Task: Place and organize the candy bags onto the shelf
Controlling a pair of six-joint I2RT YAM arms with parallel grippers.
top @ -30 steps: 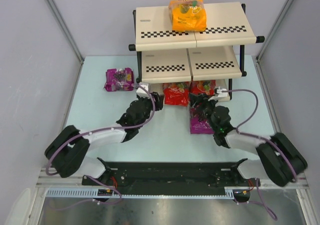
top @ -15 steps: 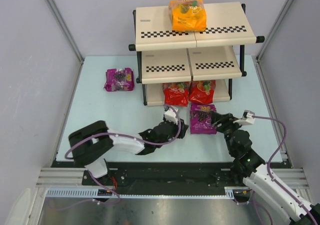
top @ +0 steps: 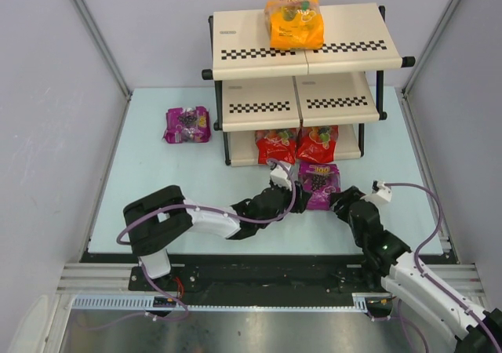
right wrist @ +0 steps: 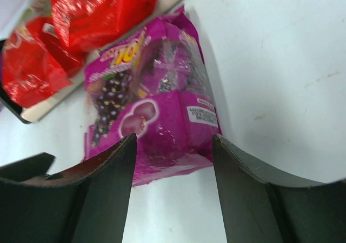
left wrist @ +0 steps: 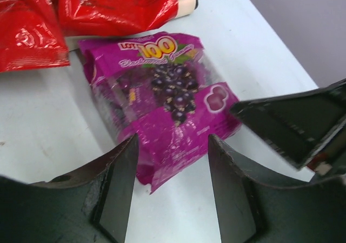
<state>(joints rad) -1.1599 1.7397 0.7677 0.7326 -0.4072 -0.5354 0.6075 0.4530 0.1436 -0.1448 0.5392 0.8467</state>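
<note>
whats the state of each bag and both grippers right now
orange bag, on shelf top tier
left red bag, on bottom tier
right red bag, on bottom tier
near purple bag, flat on table, ungrasped
far purple bag, flat on table
left gripper, open
right gripper, open

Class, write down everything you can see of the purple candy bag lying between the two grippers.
The purple candy bag is a glossy, crinkled plastic pouch showing grapes and yellow "100" lettering. It lies flat, face up, on the table, its top edge near the red bags on the lowest board of the shelf. The left gripper and right gripper, both open, frame its near end; contact is unclear.
</note>
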